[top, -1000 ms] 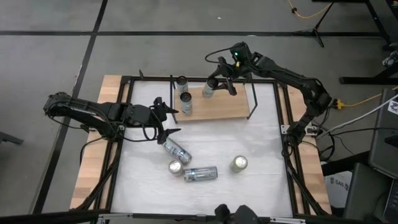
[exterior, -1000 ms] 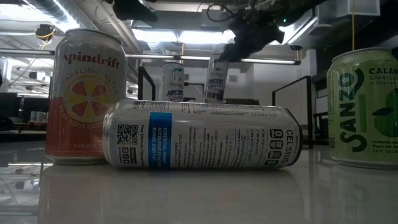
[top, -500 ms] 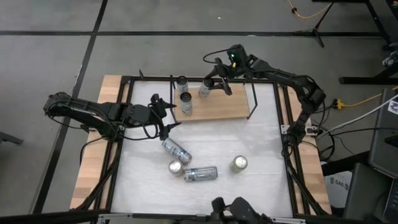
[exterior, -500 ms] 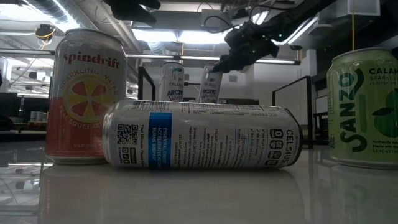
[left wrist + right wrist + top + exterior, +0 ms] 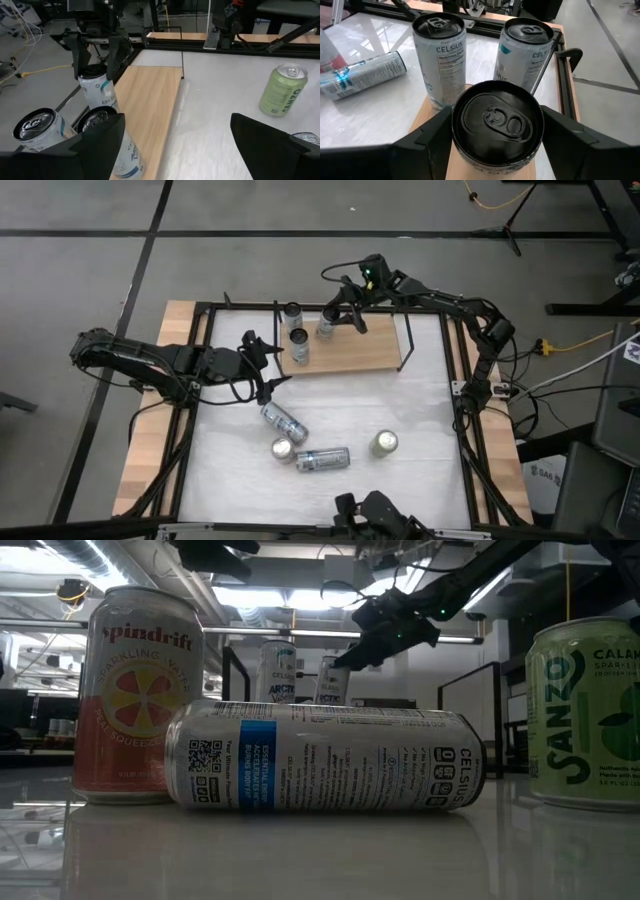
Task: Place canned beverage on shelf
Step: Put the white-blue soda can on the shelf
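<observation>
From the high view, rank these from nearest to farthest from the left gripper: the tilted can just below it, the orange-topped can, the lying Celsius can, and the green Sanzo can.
Measured from the left gripper:
1. Tilted can, just toward the table's front.
2. Orange-topped can, farther front.
3. Lying Celsius can, front and a little right.
4. Green Sanzo can, farthest, on the right side.

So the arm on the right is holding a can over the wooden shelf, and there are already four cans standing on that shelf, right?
Not four. The high view shows two cans standing on the shelf. The right gripper does hold a third can over it.
</observation>
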Robot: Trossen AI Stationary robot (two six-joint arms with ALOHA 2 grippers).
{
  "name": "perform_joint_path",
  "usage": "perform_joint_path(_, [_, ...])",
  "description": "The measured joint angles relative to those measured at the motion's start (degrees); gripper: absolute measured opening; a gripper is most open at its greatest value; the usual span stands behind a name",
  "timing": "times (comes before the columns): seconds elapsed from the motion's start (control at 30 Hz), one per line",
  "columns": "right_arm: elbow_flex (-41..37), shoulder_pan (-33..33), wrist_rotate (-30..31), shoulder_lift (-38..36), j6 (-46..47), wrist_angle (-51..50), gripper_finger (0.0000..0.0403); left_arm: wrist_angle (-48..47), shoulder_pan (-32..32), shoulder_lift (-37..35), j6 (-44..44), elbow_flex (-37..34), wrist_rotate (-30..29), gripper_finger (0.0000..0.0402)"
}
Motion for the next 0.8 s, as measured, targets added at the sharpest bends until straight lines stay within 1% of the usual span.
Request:
perform_joint_path(0.37, [0.0,0.0,1.2,0.1,0.5,1.9,0.0245,0.0,0.0,0.0,0.0,0.0,0.0,0.0354])
perform_joint_path(0.67, [-0.1,0.1,3.2,0.1,0.5,2.3,0.0285,0.0,0.0,0.0,0.4,0.0,0.0,0.0354])
perform_joint_path(0.8, [-0.1,0.1,3.3,0.1,0.4,2.4,0.0293,0.0,0.0,0.0,0.4,0.0,0.0,0.0354])
